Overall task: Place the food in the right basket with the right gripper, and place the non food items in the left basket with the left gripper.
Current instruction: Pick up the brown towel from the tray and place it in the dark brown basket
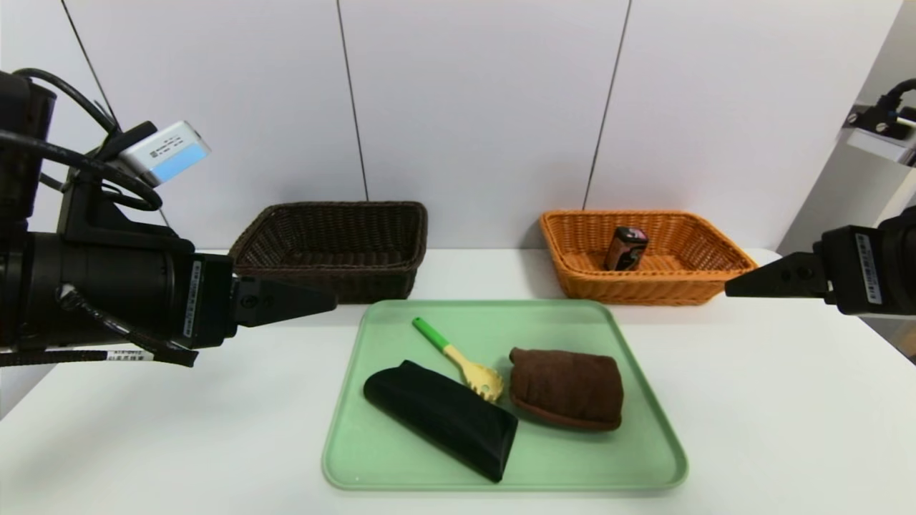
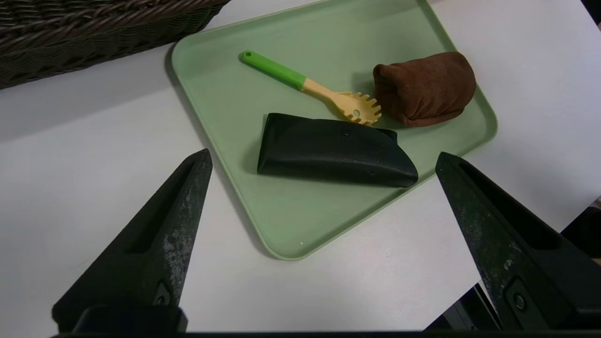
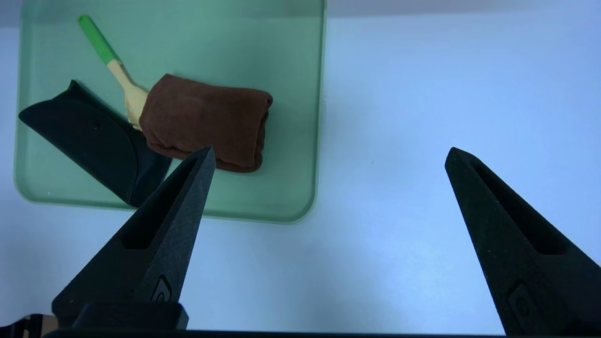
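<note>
On the white table [image 1: 787, 400] the largest thing is the green tray [image 1: 637, 458], lying in the middle in front of the robot, and behind it stand the two baskets: the left basket [image 1: 333, 247], dark brown and with nothing visible inside, and the right basket [image 1: 644, 254], orange, where the food [image 1: 626, 248] is already leaning against the back wall. So what remains, in my judgement, is the work of the left arm. The three non food items are all on the tray: the brown towel [image 1: 567, 388] on the robot's right side of it, the black pouch [image 1: 444, 417] at the front left, and between them the pasta spoon [image 1: 461, 359], its yellow head close against the towel and just beside the pouch. The left end effector [image 1: 315, 300] hangs above the table left of the tray, jaws wide apart and holding nothing; the pouch lies ahead of it, lower and to its right, and is the nearest item. The pouch's long axis runs diagonally, from the middle left of the tray toward its front edge, so the jaws should probably close across its narrow width. The right end effector [image 1: 744, 286] is also open and empty, out at the right side near the orange basket.
</note>
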